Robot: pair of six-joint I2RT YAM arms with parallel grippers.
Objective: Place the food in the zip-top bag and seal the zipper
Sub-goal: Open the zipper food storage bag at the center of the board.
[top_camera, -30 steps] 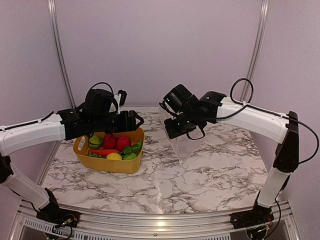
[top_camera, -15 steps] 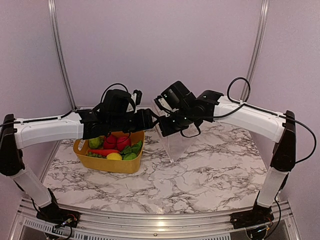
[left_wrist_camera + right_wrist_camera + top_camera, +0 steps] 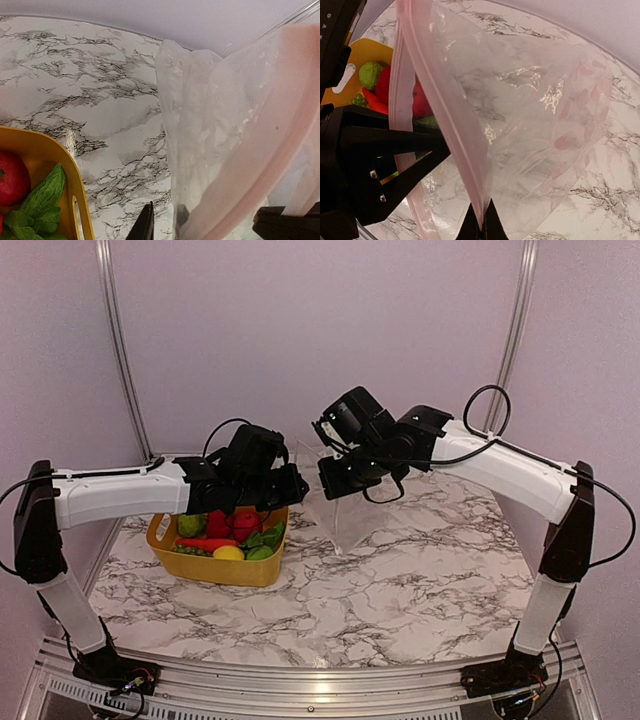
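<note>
The clear zip-top bag (image 3: 345, 518) hangs above the table, mouth up. My right gripper (image 3: 333, 483) (image 3: 481, 227) is shut on one lip, pinching the pinkish zipper (image 3: 445, 110). From the left, my left gripper (image 3: 298, 484) (image 3: 164, 220) is closing on the opposite lip; one finger shows dark through the plastic, and the zipper (image 3: 260, 170) runs past it. The mouth gapes between the two grips. The food (image 3: 235, 530) lies in the yellow basket: red fruit (image 3: 10, 177), green leaves (image 3: 42, 192), a green ball (image 3: 370, 74), a carrot (image 3: 374, 102).
The yellow basket (image 3: 215, 568) stands on the marble table's left half, just below and left of the bag. Purple walls with metal posts (image 3: 118, 350) close off the back. The basket's rim (image 3: 75, 190) lies close beside my left fingers.
My left arm swung right from above the basket to the bag's mouth and is closing on its lip. The right gripper lifted the bag a little, back and to the left.
</note>
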